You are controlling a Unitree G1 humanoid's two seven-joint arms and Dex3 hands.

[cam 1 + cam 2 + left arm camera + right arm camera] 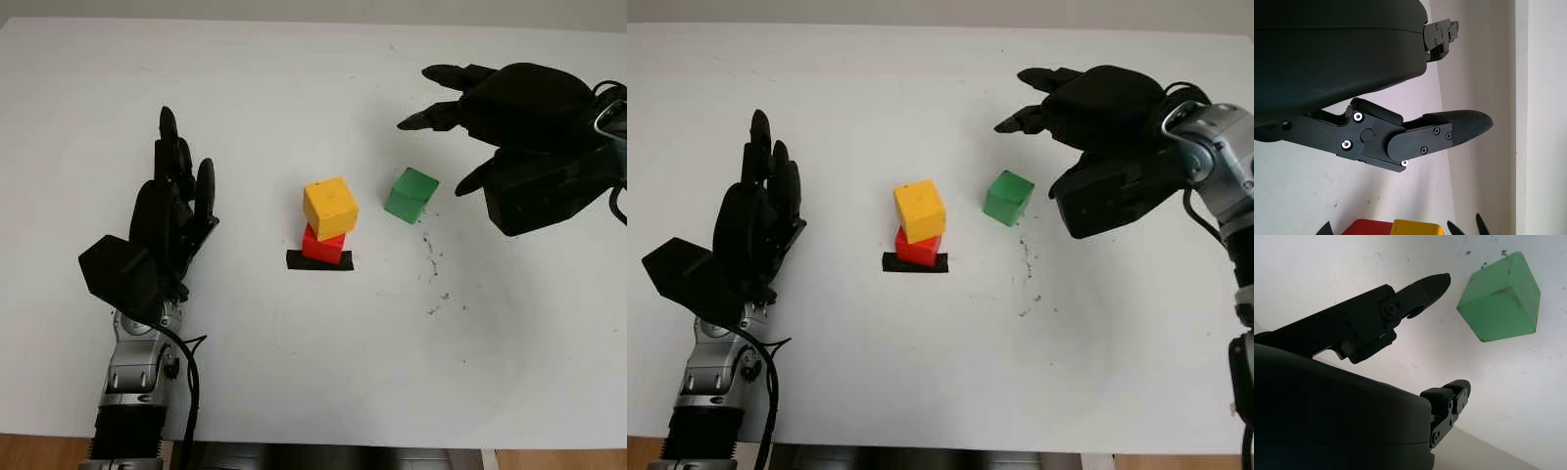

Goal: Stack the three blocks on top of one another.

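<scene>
On the white table point(294, 372), centre: yellow block point(330, 208) sits slightly askew atop red block point(321, 245), which stands on a black tape mark point(319, 260).
Remaining piece: green block point(410, 195), alone just right of the stack, not touching it.
Right hand point(1087, 127): open, empty, hovering near the green block's far right.
Left hand point(167, 230): open, empty, parked well left.
Handling (judged): light, rigid cube; pinch opposite flat faces.
Room: bare surface all round; stack easily toppled.
</scene>
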